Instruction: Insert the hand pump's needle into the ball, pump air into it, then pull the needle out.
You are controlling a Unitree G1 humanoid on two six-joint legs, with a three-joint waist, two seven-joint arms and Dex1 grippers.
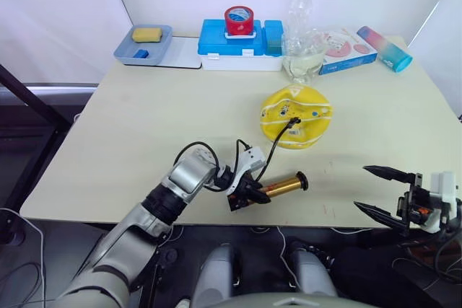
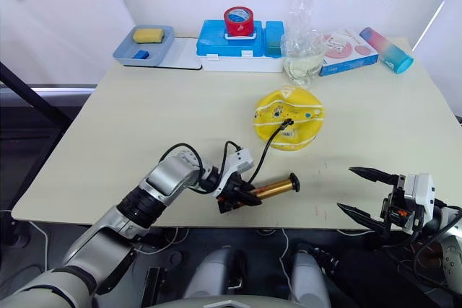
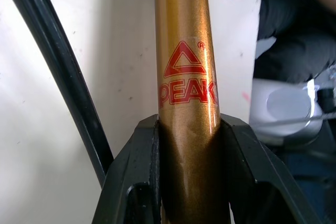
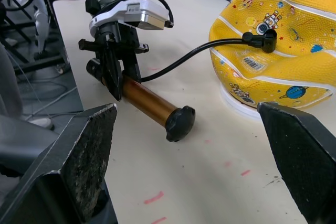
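Observation:
The ball (image 1: pixel 296 115) is yellow, sagging and partly flat, right of the table's middle. The needle's black fitting (image 1: pixel 292 122) sits against its top; the pin itself is hidden. A thin black hose (image 1: pixel 274 151) curves from there down to the hand pump (image 1: pixel 284 186), a gold-bronze cylinder lying flat near the front edge. My left gripper (image 1: pixel 249 196) is shut on the pump's near end; the left wrist view shows both fingers clamping the barrel (image 3: pixel 184 77). My right gripper (image 1: pixel 380 191) hangs open and empty at the front right edge, apart from pump and ball (image 4: pixel 283 51).
Along the back edge stand a blue tray (image 1: pixel 162 52) with a yellow sponge, a blue box (image 1: pixel 240 48) topped by a red tape roll (image 1: pixel 239 19), a clear plastic bag (image 1: pixel 303 59), a flat carton (image 1: pixel 346 50) and a pink-blue tumbler (image 1: pixel 385 48).

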